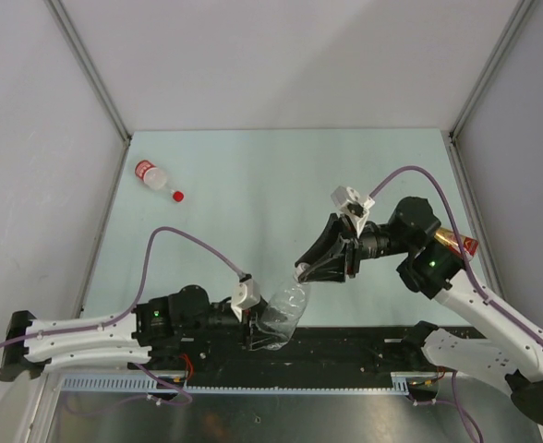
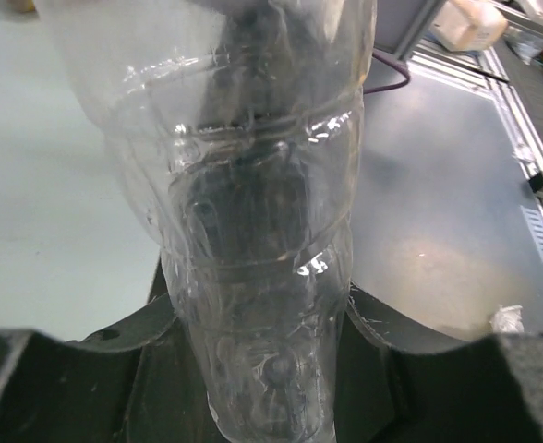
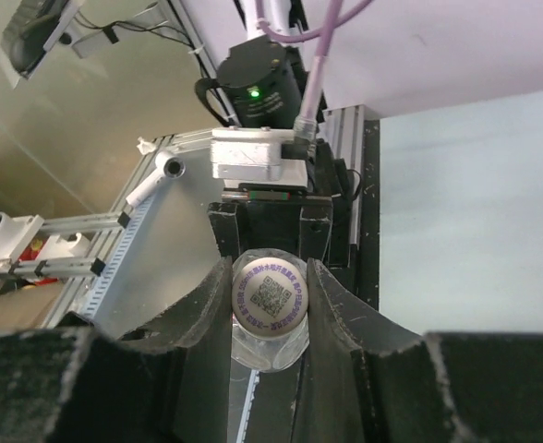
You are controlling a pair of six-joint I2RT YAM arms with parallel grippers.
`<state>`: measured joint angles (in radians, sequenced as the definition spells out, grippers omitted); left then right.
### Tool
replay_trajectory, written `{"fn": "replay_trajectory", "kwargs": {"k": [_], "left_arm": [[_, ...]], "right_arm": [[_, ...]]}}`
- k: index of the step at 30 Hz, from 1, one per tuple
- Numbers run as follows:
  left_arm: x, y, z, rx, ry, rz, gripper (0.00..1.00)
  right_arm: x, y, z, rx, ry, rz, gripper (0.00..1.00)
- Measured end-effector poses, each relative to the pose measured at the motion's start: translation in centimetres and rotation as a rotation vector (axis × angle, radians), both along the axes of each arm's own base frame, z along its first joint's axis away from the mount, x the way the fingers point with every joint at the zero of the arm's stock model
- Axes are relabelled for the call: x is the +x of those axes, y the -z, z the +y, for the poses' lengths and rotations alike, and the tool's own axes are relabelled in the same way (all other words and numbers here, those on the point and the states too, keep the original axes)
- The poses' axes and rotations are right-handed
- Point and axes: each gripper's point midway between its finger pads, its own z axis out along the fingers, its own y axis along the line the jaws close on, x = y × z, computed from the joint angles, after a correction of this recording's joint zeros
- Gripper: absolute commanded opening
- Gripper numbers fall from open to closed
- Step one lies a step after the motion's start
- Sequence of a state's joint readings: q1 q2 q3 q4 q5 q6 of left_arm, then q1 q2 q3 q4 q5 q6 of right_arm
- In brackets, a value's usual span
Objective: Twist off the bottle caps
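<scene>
My left gripper [image 1: 258,325] is shut on the lower body of the clear crinkled bottle [image 1: 283,314], which tilts up to the right; it fills the left wrist view [image 2: 253,231]. My right gripper [image 1: 310,270] is shut on that bottle's white cap [image 3: 269,296], which bears a purple QR print, with a finger pressed on each side. A clear bottle with a red label band [image 1: 150,174] lies at the far left of the table, and a red cap [image 1: 177,196] sits on its neck. The amber bottle [image 1: 454,241] shows partly behind my right arm.
The pale green table [image 1: 253,203] is bounded by white walls and metal frame posts [image 1: 91,69]. A black strip and rail [image 1: 345,355] run along the near edge between the arm bases.
</scene>
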<state>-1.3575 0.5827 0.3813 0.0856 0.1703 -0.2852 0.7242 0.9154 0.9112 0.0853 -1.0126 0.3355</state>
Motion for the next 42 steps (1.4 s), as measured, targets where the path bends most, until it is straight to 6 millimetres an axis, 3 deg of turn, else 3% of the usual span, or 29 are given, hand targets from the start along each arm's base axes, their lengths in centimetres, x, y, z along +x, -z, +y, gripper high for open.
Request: {"fn": "replay_trajectory", "kwargs": {"k": [2, 5, 12, 15, 20, 29, 35, 42], "left_arm": [[-0.7, -0.3, -0.2, -0.013, 0.042, 0.005, 0.00], [-1.1, -0.7, -0.3, -0.031, 0.065, 0.004, 0.00], [-0.2, -1.2, -0.3, -0.049, 0.017, -0.006, 0.00], [0.9, -1.4, -0.2, -0.057, -0.046, -0.013, 0.00], [3.2, -0.2, 0.3, -0.007, -0.181, -0.018, 0.00], [6.2, 2.8, 1.4, 0.112, -0.357, -0.041, 0.03], [8.1, 6.0, 2.0, 0.304, -0.449, -0.089, 0.01], [10.9, 6.6, 2.5, 0.483, -0.608, -0.170, 0.01]], "right_arm": [[-0.7, -0.3, -0.2, 0.010, -0.024, -0.023, 0.05], [-1.2, -0.6, -0.3, 0.020, -0.035, -0.037, 0.21], [-0.3, -1.1, 0.0, 0.032, 0.041, -0.016, 0.79], [1.5, -1.3, 0.2, 0.035, 0.144, 0.032, 0.95], [5.1, -1.9, -0.3, 0.058, 0.339, 0.145, 0.99], [9.1, -1.7, -1.4, 0.078, 0.543, 0.273, 0.99], [11.7, 0.3, -1.8, 0.033, 0.635, 0.353, 0.99], [13.5, 3.7, -2.3, -0.065, 0.694, 0.458, 0.99]]}}
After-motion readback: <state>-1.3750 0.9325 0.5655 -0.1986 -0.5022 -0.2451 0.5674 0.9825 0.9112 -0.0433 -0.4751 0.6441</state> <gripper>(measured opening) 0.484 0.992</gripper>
